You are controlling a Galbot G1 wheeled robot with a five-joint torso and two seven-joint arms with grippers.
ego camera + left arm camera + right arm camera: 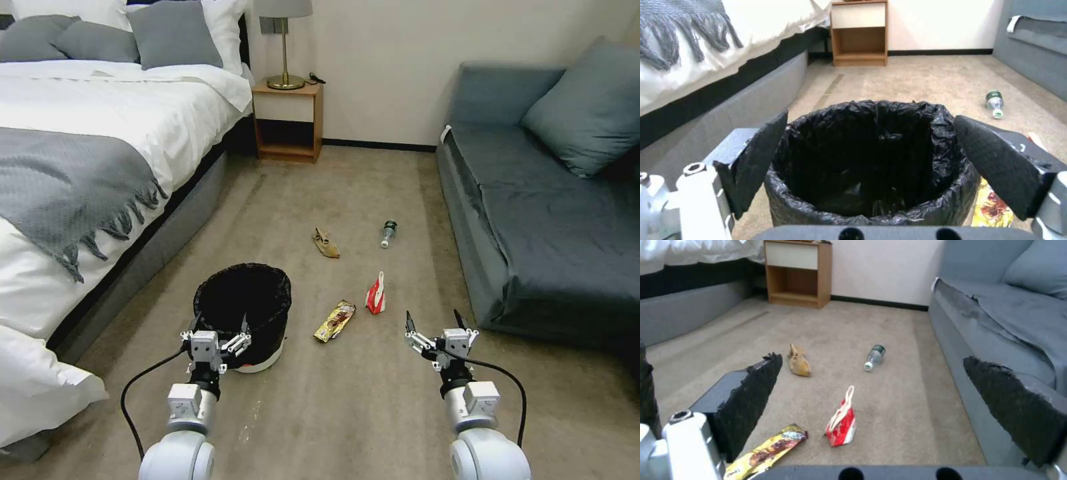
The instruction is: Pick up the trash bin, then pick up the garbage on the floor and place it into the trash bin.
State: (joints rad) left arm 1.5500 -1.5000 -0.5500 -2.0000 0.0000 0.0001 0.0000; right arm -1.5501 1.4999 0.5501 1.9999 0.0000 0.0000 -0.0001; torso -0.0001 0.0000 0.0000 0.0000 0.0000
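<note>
You're on the first step here: the trash bin (pixel 243 313) stands on the floor (pixel 373 413) beside the bed (pixel 100 167), not yet lifted. Your left gripper (pixel 217 333) hangs right at its near rim, jaws spread wide, and through the left wrist view the black-lined mouth of the bin (pixel 871 160) sits squarely between the two pads. By my read, you need to get one jaw inside the rim and one outside, then close on the wall. Your right gripper (pixel 435 325) hovers well above the floor near the sofa (pixel 553 247), jaws wide too, holding nothing. The garbage waits ahead of it: gold-brown wrapper (pixel 769 450), red-and-white packet (pixel 842 421), tan scrap (pixel 798 364), small bottle (pixel 875 356), all apart from one another.
</note>
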